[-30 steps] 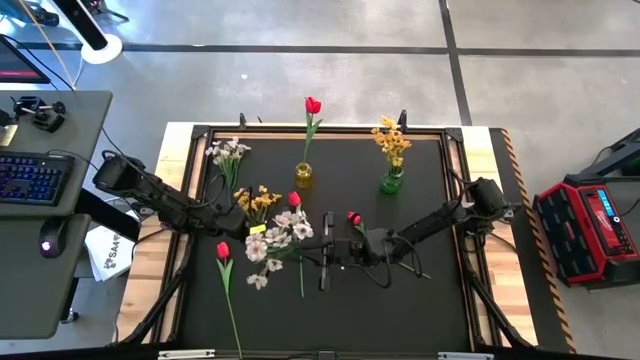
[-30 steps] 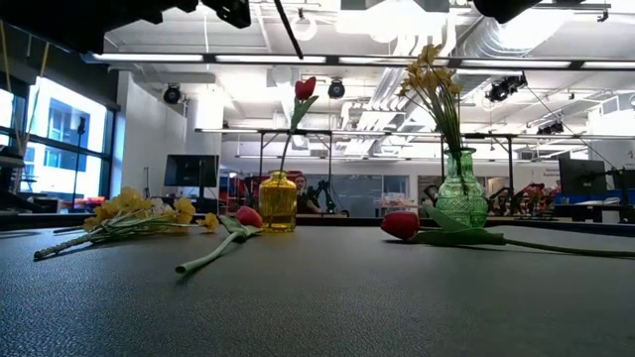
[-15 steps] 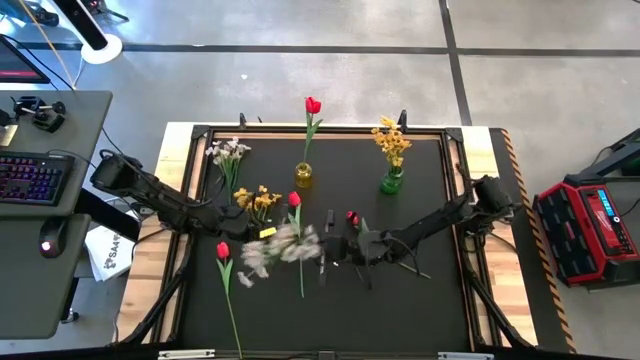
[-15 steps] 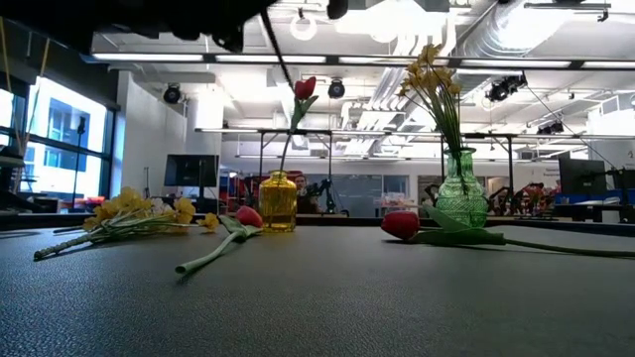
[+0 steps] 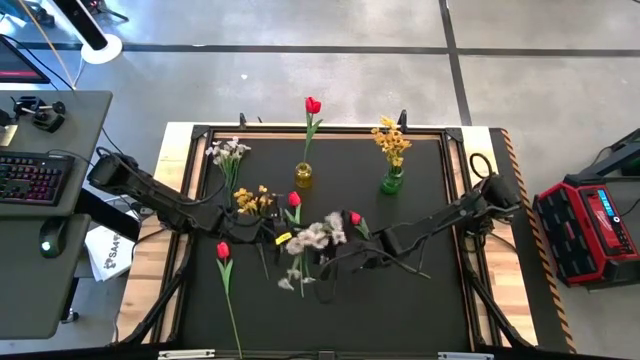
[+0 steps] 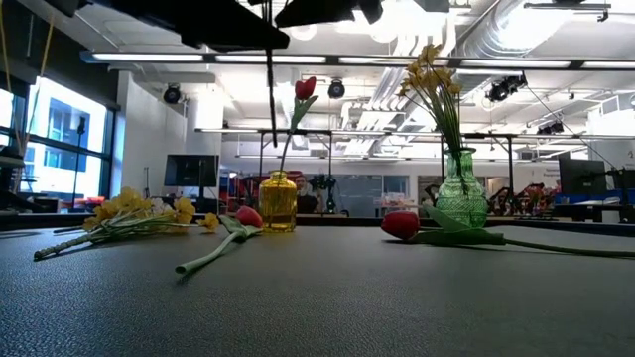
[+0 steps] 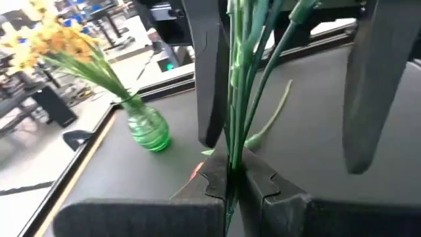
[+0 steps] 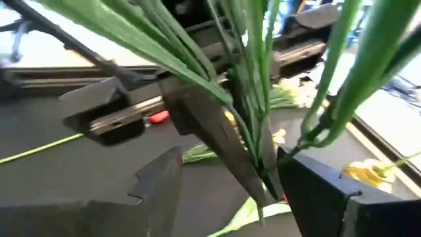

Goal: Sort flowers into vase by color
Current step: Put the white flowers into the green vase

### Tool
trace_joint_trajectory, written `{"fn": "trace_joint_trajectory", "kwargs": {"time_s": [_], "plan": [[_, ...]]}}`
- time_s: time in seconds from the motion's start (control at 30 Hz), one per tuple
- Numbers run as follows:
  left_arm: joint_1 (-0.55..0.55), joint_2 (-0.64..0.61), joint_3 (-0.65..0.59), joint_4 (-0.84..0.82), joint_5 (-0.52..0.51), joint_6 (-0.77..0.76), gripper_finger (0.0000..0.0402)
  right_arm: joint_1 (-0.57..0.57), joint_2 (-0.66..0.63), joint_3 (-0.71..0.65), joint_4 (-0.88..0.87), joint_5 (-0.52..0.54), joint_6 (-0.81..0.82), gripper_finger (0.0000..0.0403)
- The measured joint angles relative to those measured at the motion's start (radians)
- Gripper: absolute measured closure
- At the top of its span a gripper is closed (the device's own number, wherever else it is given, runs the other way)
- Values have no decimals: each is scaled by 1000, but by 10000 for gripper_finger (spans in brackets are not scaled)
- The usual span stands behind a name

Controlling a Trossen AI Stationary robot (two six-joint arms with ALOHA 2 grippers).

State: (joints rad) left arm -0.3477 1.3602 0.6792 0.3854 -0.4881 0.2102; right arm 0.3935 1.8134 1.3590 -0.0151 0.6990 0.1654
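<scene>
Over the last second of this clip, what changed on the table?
The white blossom spray moved rightward toward the table's middle, lifted, with the left pincer shut on its stems and the right pincer closing in on them too. The yellow vase with its tulip, the green vase and the loose flowers stayed put.

Robotics lab in an open industrial hall

Exposed ceiling ducts (image 6: 496, 40) and strip lights (image 6: 179, 58) run above rows of workstations; the black counter (image 5: 420, 300) stands on a bare concrete floor (image 5: 300, 70), flanked by a desk with keyboard (image 5: 30, 180) and a red equipment case (image 5: 590, 225).
</scene>
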Motion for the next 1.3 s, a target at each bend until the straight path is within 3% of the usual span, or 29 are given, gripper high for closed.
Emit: {"fn": "trace_joint_trajectory", "kwargs": {"time_s": [0.23, 0.6, 0.7, 0.9, 1.1, 1.3], "plan": [[-1, 0, 0, 2, 0, -25, 401, -1, 14, 1, 123, 31, -33, 212], [-2, 0, 0, 1, 6, -46, 399, -22, 21, 1, 132, 37, -16, 369], [-2, 0, 0, -5, 8, -53, 381, -22, 21, 1, 132, 40, -15, 397], [25, -1, 0, -106, 7, -119, 304, 7, -16, 1, 84, 98, 30, 400], [66, -1, -18, -209, 2, -176, 247, 56, -120, 1, -257, 191, 243, 402], [79, -1, -72, -201, -11, -221, 241, 95, -251, 1, -772, 350, 611, 402]]}}
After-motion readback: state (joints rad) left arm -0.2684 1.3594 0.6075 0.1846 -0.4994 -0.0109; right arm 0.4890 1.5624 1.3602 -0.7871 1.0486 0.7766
